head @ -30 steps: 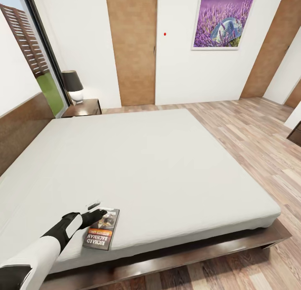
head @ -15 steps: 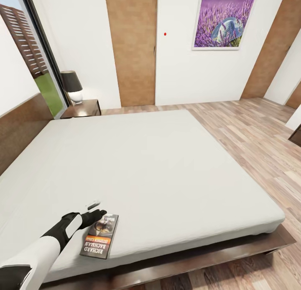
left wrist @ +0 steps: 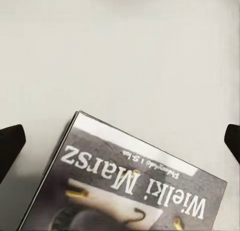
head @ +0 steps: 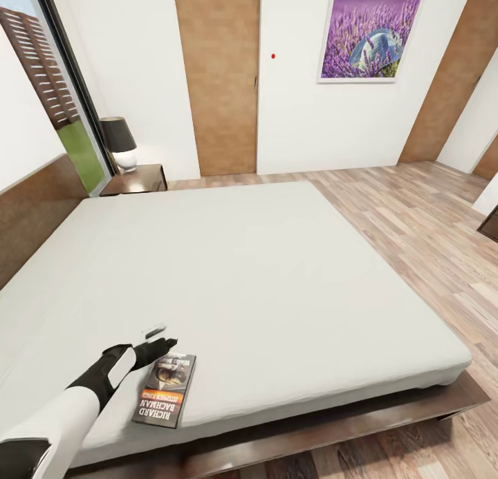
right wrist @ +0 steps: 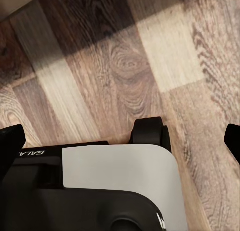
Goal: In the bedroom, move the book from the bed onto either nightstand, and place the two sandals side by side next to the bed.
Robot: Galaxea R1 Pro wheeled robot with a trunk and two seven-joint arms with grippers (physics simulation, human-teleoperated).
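One book lying flat near the corner of one bed; left gripper spread wide just above its top edge, grasping nothing. One nightstand, one lamp. Right gripper's fingers parted over floor.

Mattress top of the bed: broad and flat, bare on all sides of the book, which lies flat near the front edge. The left gripper hangs just past the book's far end, its fingers spread wider than the cover. Nightstand at the far corner: a lamp occupies its rear; the front surface is free. Wood floor beside the bed lies unobstructed.
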